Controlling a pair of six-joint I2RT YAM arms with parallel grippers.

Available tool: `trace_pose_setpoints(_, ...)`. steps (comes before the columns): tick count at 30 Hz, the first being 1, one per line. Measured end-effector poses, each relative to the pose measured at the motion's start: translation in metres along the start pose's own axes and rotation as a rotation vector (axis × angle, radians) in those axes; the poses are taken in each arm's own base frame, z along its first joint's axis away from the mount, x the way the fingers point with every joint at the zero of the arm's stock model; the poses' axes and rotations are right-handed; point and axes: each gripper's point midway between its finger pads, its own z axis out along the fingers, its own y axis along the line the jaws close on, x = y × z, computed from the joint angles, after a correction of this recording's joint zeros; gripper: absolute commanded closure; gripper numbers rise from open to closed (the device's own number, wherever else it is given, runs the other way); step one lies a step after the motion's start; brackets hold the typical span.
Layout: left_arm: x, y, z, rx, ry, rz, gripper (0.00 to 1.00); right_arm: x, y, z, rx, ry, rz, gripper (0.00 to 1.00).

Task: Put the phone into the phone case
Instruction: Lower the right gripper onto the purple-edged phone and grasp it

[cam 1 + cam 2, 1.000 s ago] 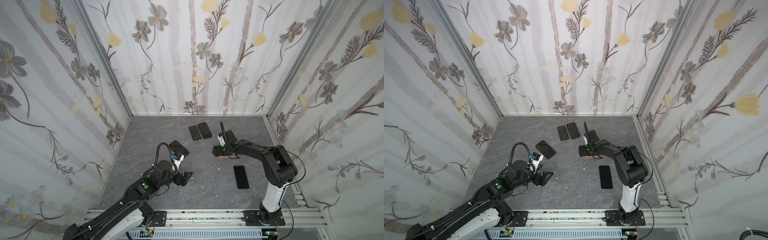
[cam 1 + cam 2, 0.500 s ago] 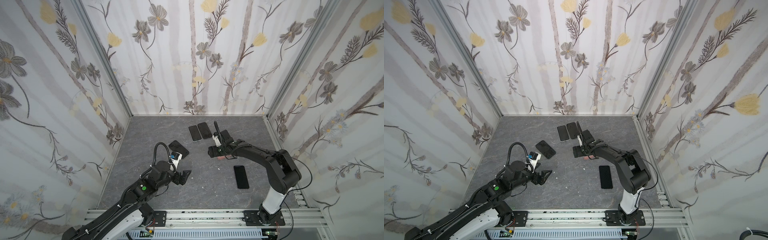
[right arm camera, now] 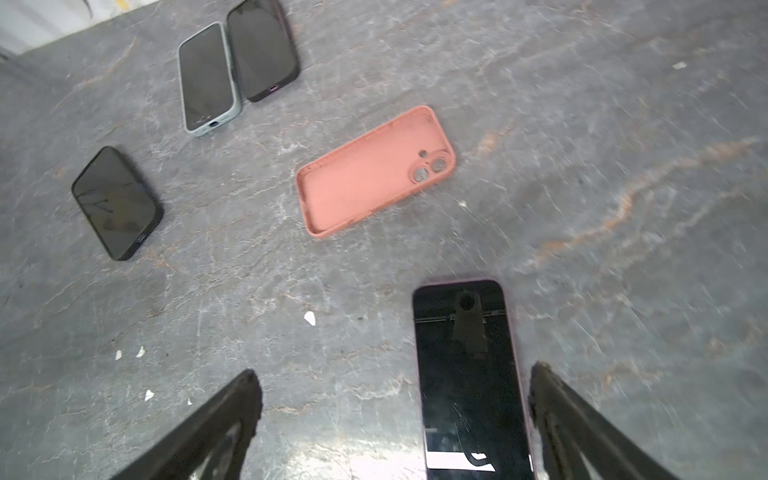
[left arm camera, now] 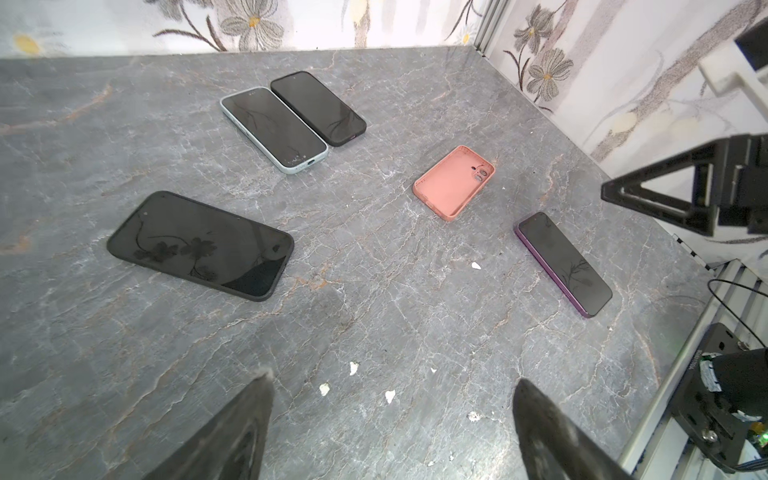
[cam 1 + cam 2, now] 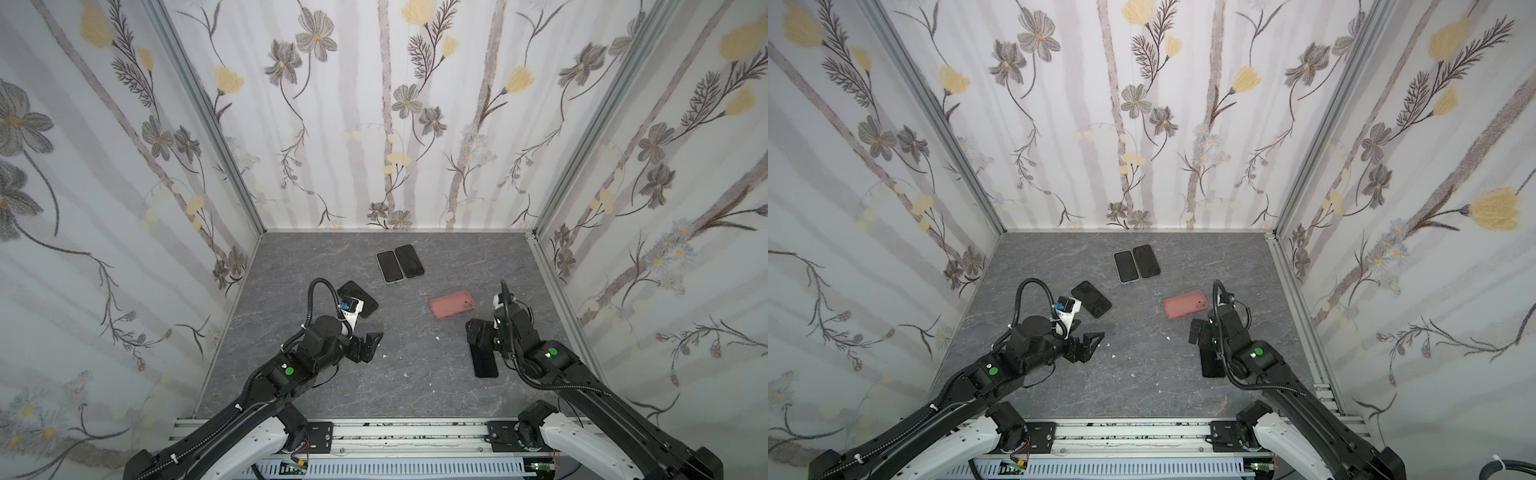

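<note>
The empty pink phone case (image 5: pixel 453 304) (image 5: pixel 1185 304) (image 4: pixel 455 182) (image 3: pixel 374 170) lies hollow side up on the grey floor, right of centre, with nothing touching it. A bare purple-edged phone (image 5: pixel 484 361) (image 5: pixel 1212 365) (image 4: pixel 563 264) (image 3: pixel 467 374) lies screen up nearer the front right. My right gripper (image 5: pixel 484 336) (image 5: pixel 1202 332) (image 3: pixel 395 370) hangs open over the phone's far end; the phone lies close to one finger. My left gripper (image 5: pixel 370 343) (image 5: pixel 1090 343) (image 4: pixel 392 380) is open and empty over bare floor at left centre.
A black-cased phone (image 5: pixel 357 298) (image 4: pixel 199 245) (image 3: pixel 116 203) lies by the left wrist. At the back, a pale-blue-cased phone (image 5: pixel 390 266) (image 4: pixel 274 129) and a dark-cased phone (image 5: pixel 409 261) (image 4: pixel 318 108) lie side by side. White crumbs dot the floor. Walls enclose three sides.
My right gripper has drawn back from the pink case toward the front right, over the purple phone, and its jaws have widened. The left arm has barely moved.
</note>
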Motion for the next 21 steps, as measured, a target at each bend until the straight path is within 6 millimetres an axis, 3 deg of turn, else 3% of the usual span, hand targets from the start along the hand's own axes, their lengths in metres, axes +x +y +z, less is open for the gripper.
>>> trace_pose_setpoints(3,-0.001,-0.007,0.009,0.03,0.035,-0.026,0.12,0.014,-0.012,-0.001,0.031,0.032,0.052,0.0)
trace_pose_setpoints(9,-0.005,-0.016,0.028,0.055,0.089,-0.052,0.14,0.051,-0.032,0.015,0.134,0.169,0.065,0.0)
trace_pose_setpoints(14,-0.003,-0.016,0.037,0.049,0.122,-0.054,0.14,0.07,-0.034,0.026,0.169,0.263,0.041,0.0)
trace_pose_setpoints(21,0.013,-0.008,0.032,0.025,0.145,-0.054,0.13,0.088,-0.037,0.037,0.219,0.339,-0.006,0.0)
